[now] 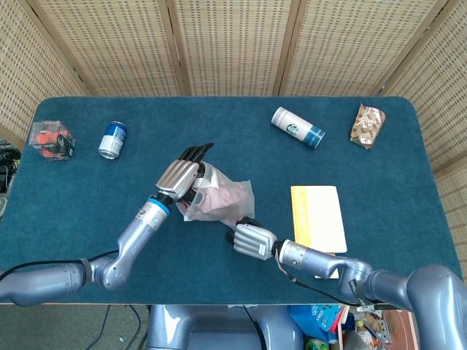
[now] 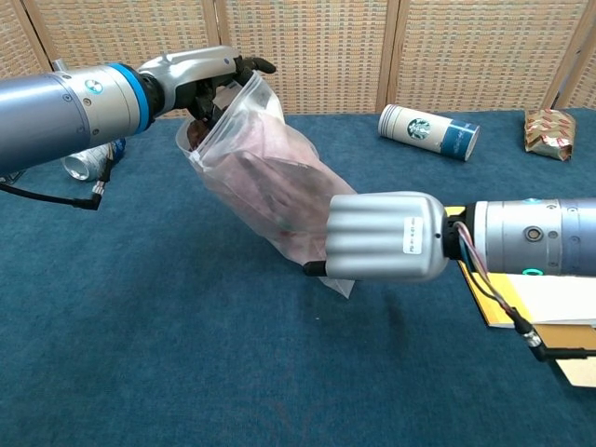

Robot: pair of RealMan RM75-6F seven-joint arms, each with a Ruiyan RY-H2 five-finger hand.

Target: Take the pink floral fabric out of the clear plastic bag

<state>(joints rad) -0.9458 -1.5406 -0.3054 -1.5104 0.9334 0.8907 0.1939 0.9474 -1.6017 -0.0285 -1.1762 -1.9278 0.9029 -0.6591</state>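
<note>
The clear plastic bag [image 1: 222, 202] [image 2: 264, 177] hangs tilted over the blue table, its lower corner near the cloth. The pink floral fabric [image 1: 217, 199] [image 2: 279, 200] is bunched inside it. My left hand [image 1: 181, 176] [image 2: 198, 76] grips the bag's open top edge and holds it up. My right hand [image 1: 250, 240] [image 2: 382, 237] is at the bag's lower corner with its back to both cameras. Its fingers curl toward the plastic and hide that corner, so whether they hold the bag cannot be told.
A yellow-and-white booklet [image 1: 318, 217] [image 2: 559, 300] lies right of the bag. A coffee cup [image 1: 298, 127] [image 2: 428, 130] lies on its side at the back, with a snack packet [image 1: 368, 125] [image 2: 547, 133] further right. A blue can [image 1: 112, 139] [image 2: 84, 160] and a clear box [image 1: 52, 139] sit far left.
</note>
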